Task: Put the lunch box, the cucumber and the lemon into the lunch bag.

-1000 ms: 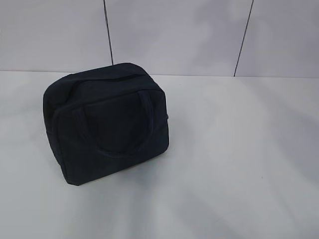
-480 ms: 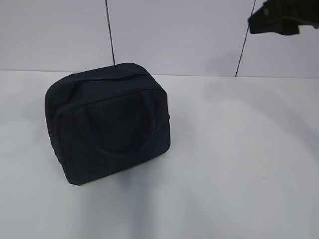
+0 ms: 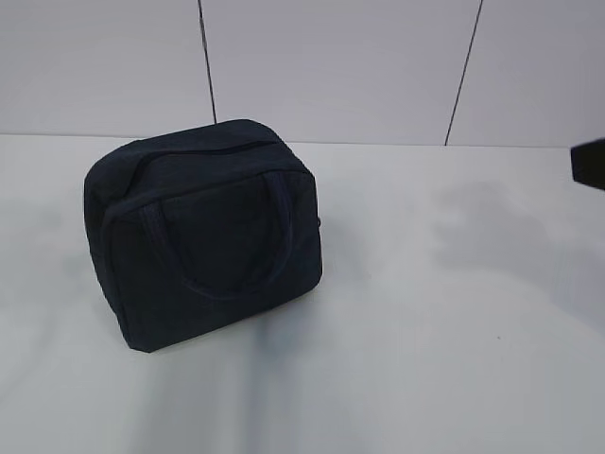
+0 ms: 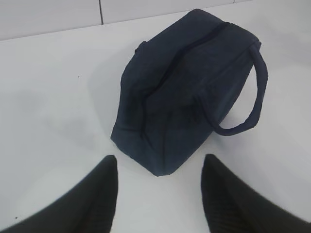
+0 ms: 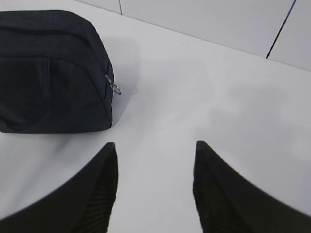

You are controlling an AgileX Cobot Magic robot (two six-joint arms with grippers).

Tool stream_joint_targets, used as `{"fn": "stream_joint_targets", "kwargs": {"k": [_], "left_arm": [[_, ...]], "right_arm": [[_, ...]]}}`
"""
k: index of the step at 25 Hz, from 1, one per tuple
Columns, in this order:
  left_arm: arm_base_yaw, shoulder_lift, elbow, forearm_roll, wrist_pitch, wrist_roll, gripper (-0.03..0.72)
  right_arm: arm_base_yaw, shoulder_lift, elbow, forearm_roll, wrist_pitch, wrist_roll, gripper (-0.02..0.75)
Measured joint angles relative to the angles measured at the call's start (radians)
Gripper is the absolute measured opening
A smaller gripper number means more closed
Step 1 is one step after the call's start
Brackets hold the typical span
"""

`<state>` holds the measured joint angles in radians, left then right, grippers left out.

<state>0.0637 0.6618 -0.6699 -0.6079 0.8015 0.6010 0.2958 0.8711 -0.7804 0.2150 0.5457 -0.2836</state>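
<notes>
Both grippers open and empty; a dark arm part has dropped to the exterior view's right edge.

I see my left gripper (image 4: 158, 194) gaping above the table just short of the dark navy soft fabric lunch bag (image 3: 203, 232), which is zipped shut and unmoved. My right gripper (image 5: 153, 187) gapes beside the bag's metal ring zipper pull (image 5: 116, 89). Lunch box, cucumber and lemon are out of view; I judge unzipping comes first.
</notes>
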Motion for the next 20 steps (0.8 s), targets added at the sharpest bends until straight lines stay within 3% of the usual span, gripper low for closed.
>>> {"fn": "stream_joint_targets", "kwargs": {"k": [7, 20], "left_arm": [[0.000, -0.263, 0.085, 0.170, 0.054, -0.201, 0.389], [0.000, -0.515, 0.114, 0.370, 0.192, -0.377, 0.389]], "right_arm": [[0.000, -0.185, 0.140, 0.000, 0.082, 0.007, 0.386], [0.000, -0.470, 0.294, 0.004, 0.184, 0.038, 0.386]]}}
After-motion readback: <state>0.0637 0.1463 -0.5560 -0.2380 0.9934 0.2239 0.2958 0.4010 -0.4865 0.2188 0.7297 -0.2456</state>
